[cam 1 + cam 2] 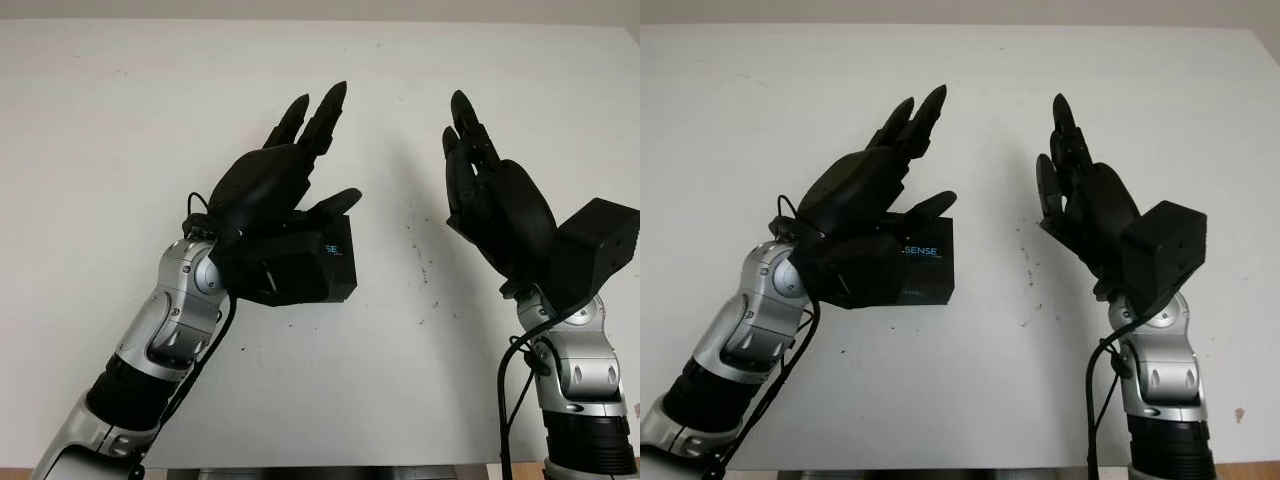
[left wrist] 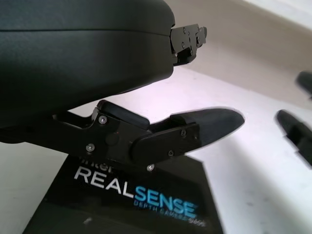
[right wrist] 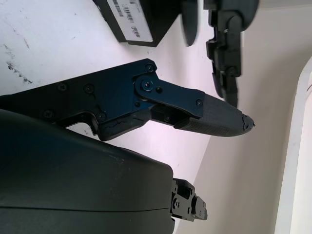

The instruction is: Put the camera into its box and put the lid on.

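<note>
White table underfoot, scuffed with dark specks between the arms. Black box marked REALSENSE lying near centre-left, lid closed, largely masked by left hand raised open above it, holding nothing. Right hand open, raised well apart from box.
</note>
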`<state>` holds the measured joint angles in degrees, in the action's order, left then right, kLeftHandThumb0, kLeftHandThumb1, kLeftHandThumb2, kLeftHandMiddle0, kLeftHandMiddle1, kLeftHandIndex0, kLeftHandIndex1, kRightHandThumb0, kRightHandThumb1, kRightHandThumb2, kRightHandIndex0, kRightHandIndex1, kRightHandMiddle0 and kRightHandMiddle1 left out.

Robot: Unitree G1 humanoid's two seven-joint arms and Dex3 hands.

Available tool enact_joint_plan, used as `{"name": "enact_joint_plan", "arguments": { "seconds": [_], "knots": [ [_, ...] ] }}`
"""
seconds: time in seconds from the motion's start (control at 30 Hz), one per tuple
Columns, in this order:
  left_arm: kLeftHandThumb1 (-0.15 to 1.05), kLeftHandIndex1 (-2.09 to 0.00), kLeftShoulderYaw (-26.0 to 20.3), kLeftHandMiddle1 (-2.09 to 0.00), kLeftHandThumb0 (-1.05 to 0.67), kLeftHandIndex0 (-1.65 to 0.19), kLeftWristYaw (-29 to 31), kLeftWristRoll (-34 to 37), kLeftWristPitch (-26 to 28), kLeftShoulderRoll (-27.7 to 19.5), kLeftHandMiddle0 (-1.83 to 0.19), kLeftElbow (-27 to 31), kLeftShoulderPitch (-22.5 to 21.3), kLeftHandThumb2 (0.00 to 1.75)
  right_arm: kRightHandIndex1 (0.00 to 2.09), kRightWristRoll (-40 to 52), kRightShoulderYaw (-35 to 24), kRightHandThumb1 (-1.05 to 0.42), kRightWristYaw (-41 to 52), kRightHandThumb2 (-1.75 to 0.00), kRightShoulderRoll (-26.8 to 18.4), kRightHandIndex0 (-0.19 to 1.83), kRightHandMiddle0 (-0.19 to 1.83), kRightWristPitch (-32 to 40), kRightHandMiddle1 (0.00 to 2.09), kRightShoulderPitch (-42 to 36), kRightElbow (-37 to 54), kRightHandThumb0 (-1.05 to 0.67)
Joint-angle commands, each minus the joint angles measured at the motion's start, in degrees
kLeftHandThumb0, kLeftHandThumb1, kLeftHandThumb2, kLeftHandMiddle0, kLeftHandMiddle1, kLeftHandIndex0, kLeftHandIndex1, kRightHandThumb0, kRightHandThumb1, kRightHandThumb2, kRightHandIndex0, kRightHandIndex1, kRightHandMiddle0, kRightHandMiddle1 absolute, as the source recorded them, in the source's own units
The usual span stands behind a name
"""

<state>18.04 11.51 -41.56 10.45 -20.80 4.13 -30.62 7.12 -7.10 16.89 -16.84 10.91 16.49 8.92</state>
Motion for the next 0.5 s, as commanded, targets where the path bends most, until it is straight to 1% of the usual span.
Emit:
{"name": "enact_joint_plan", "arguments": {
  "seconds": [0.0, 0.23, 0.33, 0.47],
  "knots": [
    [1.05, 0.00, 0.99, 0.00, -0.72, 0.19, -0.52, -1.56, -0.21, -0.34, 0.19, -1.22, 0.12, 0.71, 0.00, 0.45, -0.36, -1.05, 0.37, -0.73, -0.70, -0.19, -0.19, -0.96, 0.00, -0.73, 1.03, -0.78],
    [1.05, 0.00, 2.94, 0.00, -0.70, 0.19, -3.57, -8.26, -1.73, -2.08, 0.19, -4.54, 1.22, 0.71, 0.00, 0.41, -0.31, -1.05, 0.77, -0.73, -0.82, -0.19, -0.19, -1.90, 0.00, -0.32, 0.39, -0.78],
    [1.05, 0.00, 3.54, 0.00, -0.69, 0.19, -3.48, -10.82, -1.76, -2.74, 0.19, -4.92, 1.45, 0.71, 0.00, 0.37, -0.11, -1.05, 1.13, -0.73, -1.04, -0.19, -0.19, -2.25, 0.00, -0.08, 0.17, -0.77],
    [1.05, 0.00, 3.69, 0.00, -0.68, 0.19, -2.88, -12.34, -1.78, -3.06, 0.19, -5.12, 1.93, 0.68, 0.00, -0.14, 0.16, -1.05, 0.69, -0.73, -1.04, -0.19, -0.19, -1.33, 0.00, 0.14, 0.63, -0.78]
  ]
}}
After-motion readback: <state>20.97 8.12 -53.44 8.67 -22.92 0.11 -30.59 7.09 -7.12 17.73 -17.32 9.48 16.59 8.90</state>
